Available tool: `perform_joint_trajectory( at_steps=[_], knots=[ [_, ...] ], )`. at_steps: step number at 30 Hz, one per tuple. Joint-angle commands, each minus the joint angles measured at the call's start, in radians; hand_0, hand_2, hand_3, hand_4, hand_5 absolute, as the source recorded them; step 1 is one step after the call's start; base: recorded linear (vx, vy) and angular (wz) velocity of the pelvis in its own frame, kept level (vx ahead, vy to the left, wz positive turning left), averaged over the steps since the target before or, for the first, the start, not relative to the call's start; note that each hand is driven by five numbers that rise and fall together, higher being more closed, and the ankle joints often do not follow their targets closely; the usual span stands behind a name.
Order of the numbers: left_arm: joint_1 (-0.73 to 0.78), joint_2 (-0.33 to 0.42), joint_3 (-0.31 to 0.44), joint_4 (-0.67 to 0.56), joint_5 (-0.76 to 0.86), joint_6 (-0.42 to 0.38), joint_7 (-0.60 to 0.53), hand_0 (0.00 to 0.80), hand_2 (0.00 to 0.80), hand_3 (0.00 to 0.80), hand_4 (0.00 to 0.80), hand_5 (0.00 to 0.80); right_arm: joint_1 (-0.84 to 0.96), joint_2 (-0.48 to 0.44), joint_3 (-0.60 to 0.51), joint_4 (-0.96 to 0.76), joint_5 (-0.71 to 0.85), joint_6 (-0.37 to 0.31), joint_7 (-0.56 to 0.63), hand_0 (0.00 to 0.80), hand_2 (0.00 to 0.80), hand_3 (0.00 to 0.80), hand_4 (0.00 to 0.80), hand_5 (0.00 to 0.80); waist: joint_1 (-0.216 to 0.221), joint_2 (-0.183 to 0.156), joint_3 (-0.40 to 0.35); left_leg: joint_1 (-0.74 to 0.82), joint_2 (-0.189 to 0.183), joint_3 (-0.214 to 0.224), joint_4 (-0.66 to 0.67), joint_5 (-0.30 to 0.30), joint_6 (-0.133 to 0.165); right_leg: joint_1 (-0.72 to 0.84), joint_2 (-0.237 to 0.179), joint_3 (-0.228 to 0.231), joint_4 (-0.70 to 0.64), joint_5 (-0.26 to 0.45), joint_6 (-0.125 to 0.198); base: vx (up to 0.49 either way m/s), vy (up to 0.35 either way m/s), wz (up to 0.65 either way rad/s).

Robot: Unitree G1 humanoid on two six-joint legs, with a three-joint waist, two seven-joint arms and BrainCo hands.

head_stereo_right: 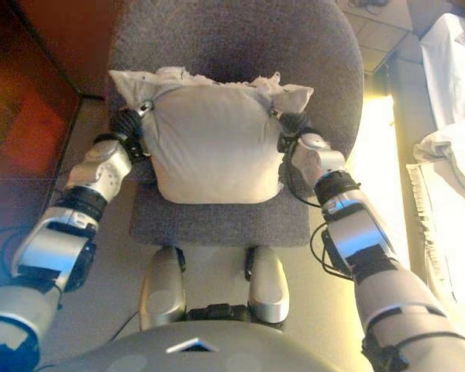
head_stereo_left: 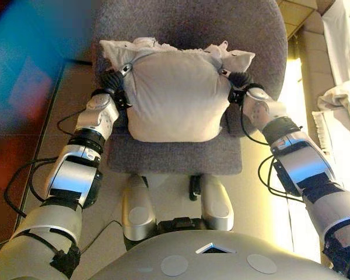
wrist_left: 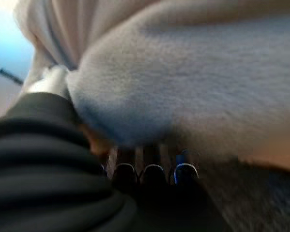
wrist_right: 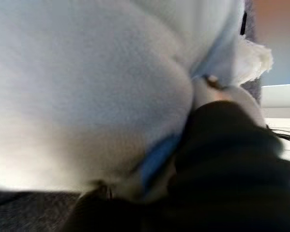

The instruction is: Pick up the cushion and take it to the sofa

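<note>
A plump off-white cushion (head_stereo_left: 172, 96) lies on the seat of a grey upholstered chair (head_stereo_left: 181, 156), against its backrest. My left hand (head_stereo_left: 112, 81) grips the cushion's left side and my right hand (head_stereo_left: 238, 79) grips its right side, each near an upper corner. In the left wrist view my fingers (wrist_left: 152, 171) sit under the cushion (wrist_left: 183, 72) and the thumb presses into it from above. In the right wrist view the dark cover of my right hand (wrist_right: 222, 159) is pressed into the cushion (wrist_right: 77, 82), and its fingers are mostly hidden.
The chair's tall grey backrest (head_stereo_left: 186, 23) rises behind the cushion. White fabric-covered furniture (head_stereo_left: 344, 99) stands at the right edge. Pale floor tiles (head_stereo_left: 291, 87) lie to the right of the chair, a dark red-brown panel stands to its left.
</note>
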Motion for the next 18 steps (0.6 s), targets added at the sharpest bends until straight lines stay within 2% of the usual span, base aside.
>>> perform_joint_trajectory(
  at_steps=[1, 4, 8, 11, 13, 15, 18],
  knots=[
    [-0.074, -0.003, -0.028, -0.027, -0.037, -0.038, 0.003, 0.0, 0.0, 0.0, 0.0, 0.0, -0.058, 0.008, 0.0, 0.027, -0.006, -0.019, -0.024, 0.0, 0.0, 0.0, 0.0, 0.0, 0.036, -0.007, -0.076, 0.097, 0.057, -0.02, -0.041, -0.019, -0.048, 0.025, -0.036, 0.081, -0.129, 0.126, 0.109, 0.073, 0.011, 0.05],
    [-0.054, -0.003, -0.015, -0.048, -0.036, -0.056, 0.04, 0.0, 0.0, 0.0, 0.0, 0.0, -0.038, -0.007, -0.009, 0.0, -0.005, -0.033, -0.077, 0.0, 0.0, 0.0, 0.0, 0.0, 0.033, -0.005, -0.087, 0.124, 0.057, -0.01, -0.073, -0.004, -0.051, 0.047, -0.035, 0.081, -0.156, 0.133, 0.11, 0.071, 0.02, 0.04],
    [0.01, 0.005, 0.032, -0.112, -0.046, -0.132, 0.13, 0.0, 0.0, 0.0, 0.0, 0.0, 0.034, -0.026, -0.058, -0.085, 0.044, -0.075, -0.131, 0.0, 0.0, 0.0, 0.0, 0.0, 0.021, 0.002, -0.12, 0.175, 0.058, 0.013, -0.145, 0.028, -0.054, 0.094, -0.026, 0.091, -0.221, 0.139, 0.107, 0.079, 0.043, 0.0],
    [0.096, -0.007, 0.069, -0.206, 0.079, -0.137, 0.132, 0.0, 0.0, 0.0, 0.0, 0.0, 0.117, -0.03, -0.086, -0.184, -0.006, -0.093, -0.178, 0.0, 0.0, 0.0, 0.0, 0.0, 0.019, 0.008, -0.141, 0.219, 0.053, 0.028, -0.213, 0.059, -0.054, 0.139, -0.018, 0.093, -0.284, 0.151, 0.101, 0.049, 0.036, -0.06],
    [0.157, 0.012, 0.082, -0.273, 0.131, -0.125, 0.129, 0.0, 0.0, 0.0, 0.0, 0.0, 0.189, -0.055, -0.107, -0.274, -0.014, -0.099, -0.215, 0.0, 0.0, 0.0, 0.0, 0.0, 0.013, 0.013, -0.157, 0.258, 0.048, 0.043, -0.272, 0.081, -0.052, 0.172, -0.014, 0.091, -0.33, 0.158, 0.099, 0.047, 0.054, -0.02],
    [0.198, 0.034, 0.101, -0.318, 0.141, -0.121, 0.139, 0.0, 0.0, 0.0, 0.0, 0.0, 0.255, -0.079, -0.138, -0.329, -0.029, -0.103, -0.203, 0.0, 0.0, 0.0, 0.0, 0.0, 0.005, 0.019, -0.176, 0.295, 0.041, 0.058, -0.33, 0.106, -0.05, 0.205, -0.009, 0.089, -0.373, 0.165, 0.095, 0.043, 0.07, -0.09],
    [0.25, 0.052, 0.149, -0.354, 0.099, -0.141, 0.095, 0.0, 0.0, 0.0, 0.0, 0.0, 0.335, -0.1, -0.179, -0.362, -0.063, -0.143, -0.169, 0.0, 0.0, 0.0, 0.0, 0.0, -0.002, 0.039, -0.207, 0.349, 0.029, 0.08, -0.443, 0.155, -0.05, 0.253, 0.0, 0.067, -0.457, 0.186, 0.087, 0.015, 0.088, -0.06]
  ],
)
